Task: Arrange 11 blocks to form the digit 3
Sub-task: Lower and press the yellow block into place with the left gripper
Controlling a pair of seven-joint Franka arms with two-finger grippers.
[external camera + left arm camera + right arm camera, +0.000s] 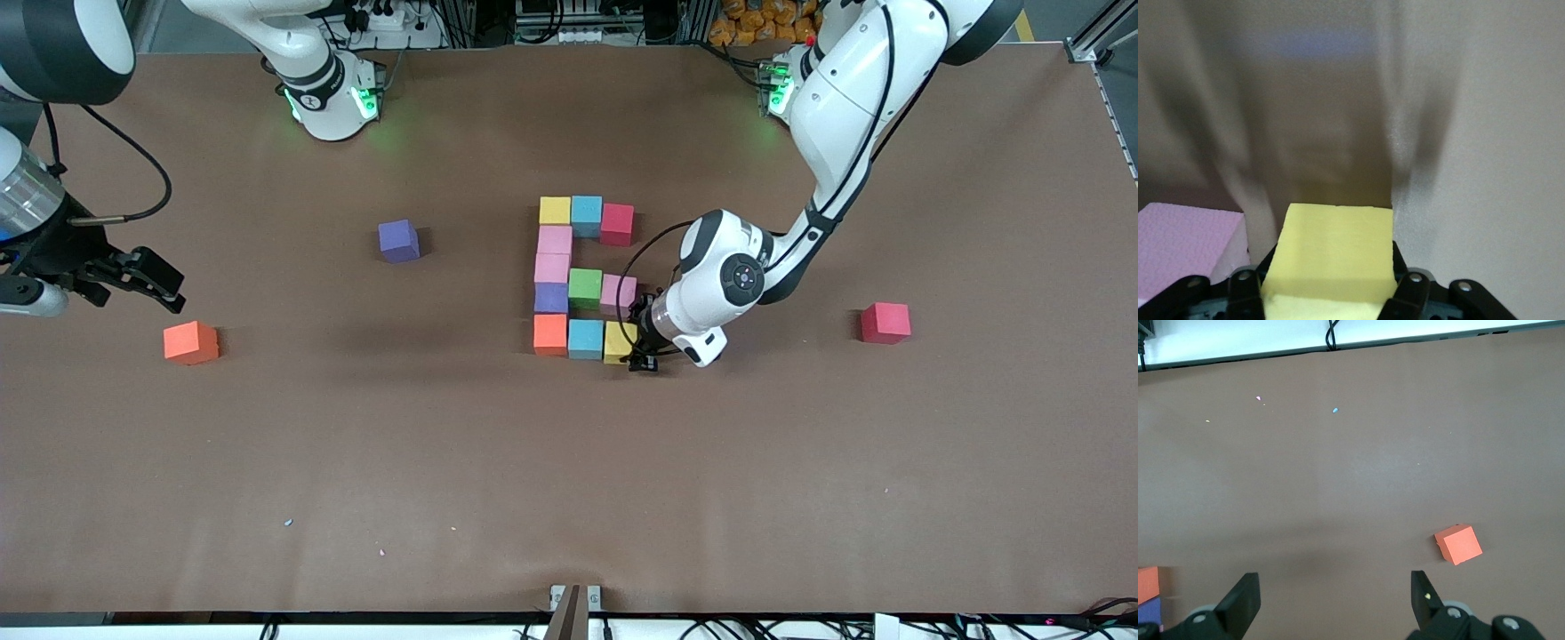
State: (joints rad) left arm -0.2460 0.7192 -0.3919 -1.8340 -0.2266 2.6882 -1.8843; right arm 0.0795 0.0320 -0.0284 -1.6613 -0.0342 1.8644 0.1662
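Eleven blocks (569,289) in the figure (three loose); left end effector (642,342) clamps yellow block (1331,257); right end effector (1335,597) spread.

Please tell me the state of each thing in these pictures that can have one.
Left tool: shut on the yellow block, low at the figure's nearest row.
Right tool: open, empty, waiting at the right arm's end of the table.
Block figure: eleven blocks together.
Loose orange block: alone, on the table.
Loose purple block: alone.
Loose red block: alone.
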